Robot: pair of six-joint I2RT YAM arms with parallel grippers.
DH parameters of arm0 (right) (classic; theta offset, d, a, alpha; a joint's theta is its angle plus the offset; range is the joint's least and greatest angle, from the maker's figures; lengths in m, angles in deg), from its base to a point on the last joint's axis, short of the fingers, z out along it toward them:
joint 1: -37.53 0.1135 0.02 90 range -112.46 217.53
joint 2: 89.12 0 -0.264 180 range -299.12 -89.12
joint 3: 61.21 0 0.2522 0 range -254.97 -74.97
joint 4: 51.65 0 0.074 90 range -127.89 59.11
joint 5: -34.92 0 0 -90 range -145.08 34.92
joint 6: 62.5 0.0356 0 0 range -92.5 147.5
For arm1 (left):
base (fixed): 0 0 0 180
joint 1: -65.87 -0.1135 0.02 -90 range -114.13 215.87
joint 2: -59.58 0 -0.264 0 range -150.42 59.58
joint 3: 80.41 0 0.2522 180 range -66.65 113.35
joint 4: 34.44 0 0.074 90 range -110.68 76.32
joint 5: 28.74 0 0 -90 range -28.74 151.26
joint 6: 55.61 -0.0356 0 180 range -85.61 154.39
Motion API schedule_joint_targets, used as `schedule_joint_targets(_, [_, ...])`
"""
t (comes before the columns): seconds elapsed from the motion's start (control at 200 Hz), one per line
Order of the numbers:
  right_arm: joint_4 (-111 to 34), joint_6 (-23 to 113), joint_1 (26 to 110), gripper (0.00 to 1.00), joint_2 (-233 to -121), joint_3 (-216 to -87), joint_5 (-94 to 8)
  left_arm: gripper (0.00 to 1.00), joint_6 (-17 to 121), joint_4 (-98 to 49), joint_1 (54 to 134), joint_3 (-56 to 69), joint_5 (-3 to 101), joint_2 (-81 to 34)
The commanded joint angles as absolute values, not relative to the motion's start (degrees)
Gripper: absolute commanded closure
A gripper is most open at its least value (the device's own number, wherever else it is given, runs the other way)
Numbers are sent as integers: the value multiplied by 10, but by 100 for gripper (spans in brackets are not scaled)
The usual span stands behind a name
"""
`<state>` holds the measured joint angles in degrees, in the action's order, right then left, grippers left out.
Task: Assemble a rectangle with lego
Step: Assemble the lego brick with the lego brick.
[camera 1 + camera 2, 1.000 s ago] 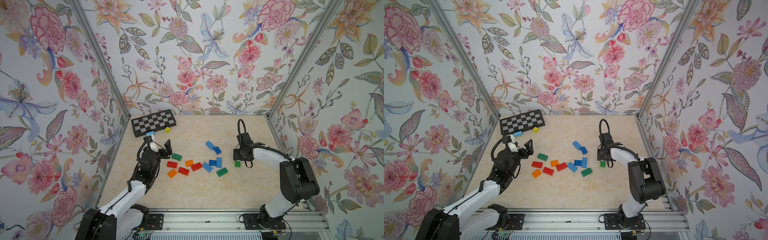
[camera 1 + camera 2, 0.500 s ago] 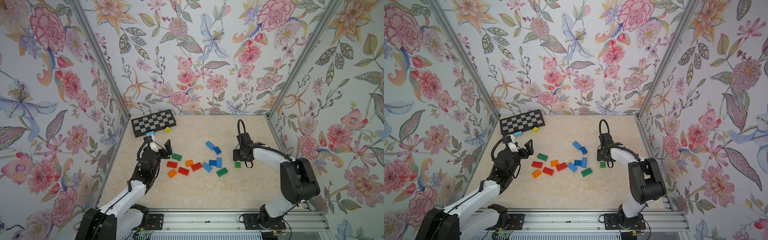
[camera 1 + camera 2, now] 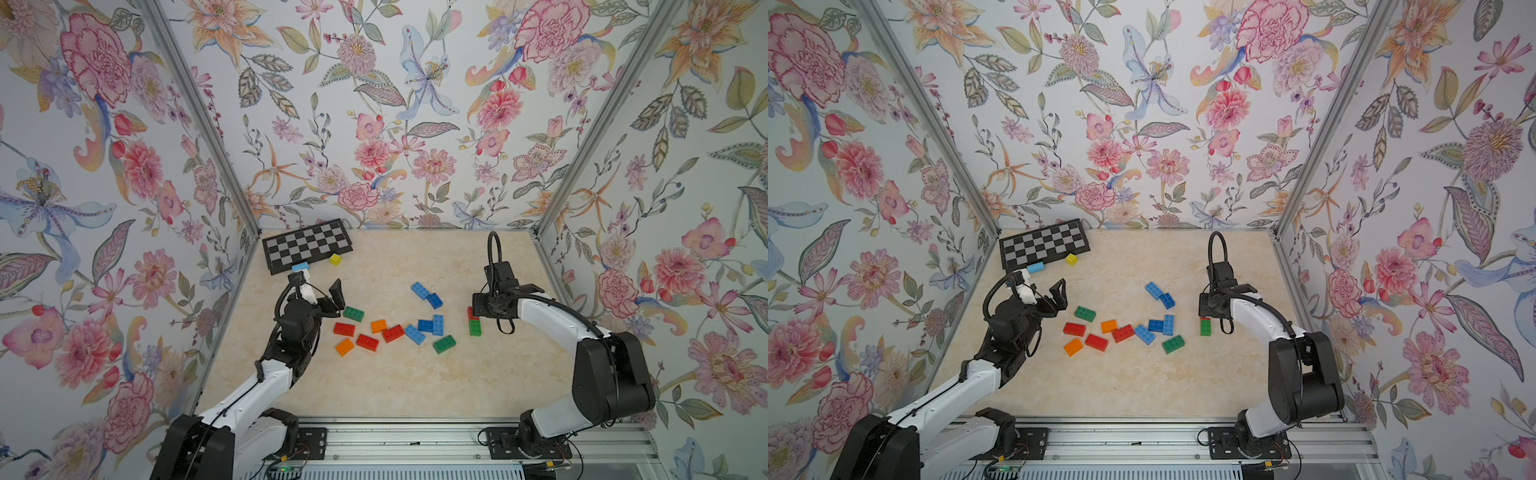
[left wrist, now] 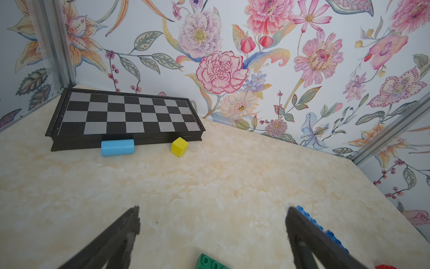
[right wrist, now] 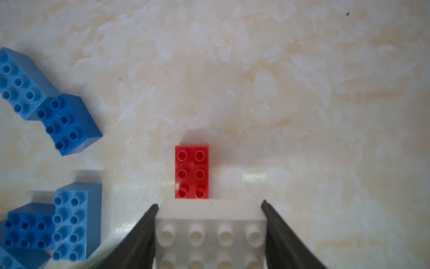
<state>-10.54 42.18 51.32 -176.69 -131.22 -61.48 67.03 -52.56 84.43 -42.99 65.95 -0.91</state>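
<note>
Loose lego lies mid-table in both top views: green (image 3: pixel 353 313), red (image 3: pixel 367 342), orange (image 3: pixel 344 346) and blue (image 3: pixel 420 290) bricks. My right gripper (image 5: pixel 209 204) is shut on a white brick (image 5: pixel 210 233), gripping its two short ends. The white brick is held in the air and, in the wrist view, overlaps the near end of a red brick (image 5: pixel 192 172) on the table. In a top view this gripper (image 3: pixel 478 309) hangs over that red brick (image 3: pixel 469 312), next to a green brick (image 3: pixel 475 327). My left gripper (image 3: pixel 322 291) stands open and empty just left of the pile, a green brick (image 4: pixel 209 262) below it.
A folded chessboard (image 3: pixel 307 245) lies at the back left, with a yellow cube (image 3: pixel 335 259) and a light blue cylinder (image 3: pixel 300 266) in front of it. Blue bricks (image 5: pixel 67 123) lie to one side of the right gripper. Flowered walls close three sides.
</note>
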Motion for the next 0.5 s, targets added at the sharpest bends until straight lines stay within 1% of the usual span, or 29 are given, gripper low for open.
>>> schedule_joint_targets(0.0, [-95,405,512,83,-1757,-1309,-606,1,681,-547,848,-427,662,-14])
schedule_joint_targets(0.215, [-96,391,511,82,-1762,-1304,-608,1,680,-569,848,-421,657,-35])
schedule_joint_targets(0.495, [-101,379,510,84,-1788,-1300,-600,1,681,-576,847,-413,650,-59])
